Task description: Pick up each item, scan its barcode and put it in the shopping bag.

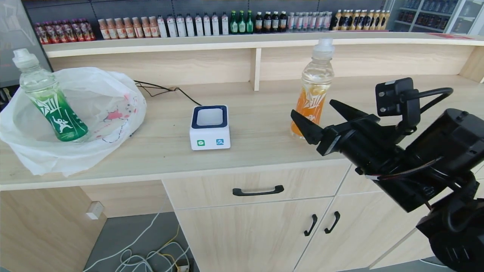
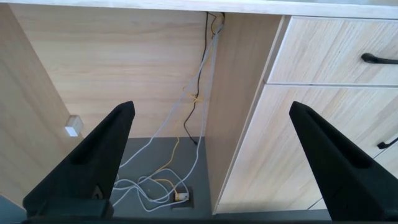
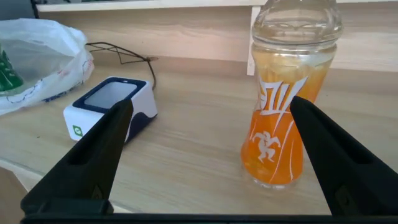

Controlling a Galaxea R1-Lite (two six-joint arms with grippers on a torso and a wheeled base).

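Two bottles flank the scanner (image 1: pixel 210 126) on the counter (image 1: pixel 261 151). The orange bottle (image 1: pixel 315 90) stands upright to the scanner's right, with bare wood between them. The green bottle (image 1: pixel 53 102) leans inside the shopping bag (image 1: pixel 113 109) to the scanner's left. The scanner sits a little back from the front edge. The right gripper (image 1: pixel 313 107), spread wide and empty, hangs just beside the orange bottle, farther right of the scanner; I cannot tell whether they touch. The left gripper (image 2: pixel 211 109), also spread wide and empty, is below the scanner's level, facing the cabinet (image 2: pixel 323 93).
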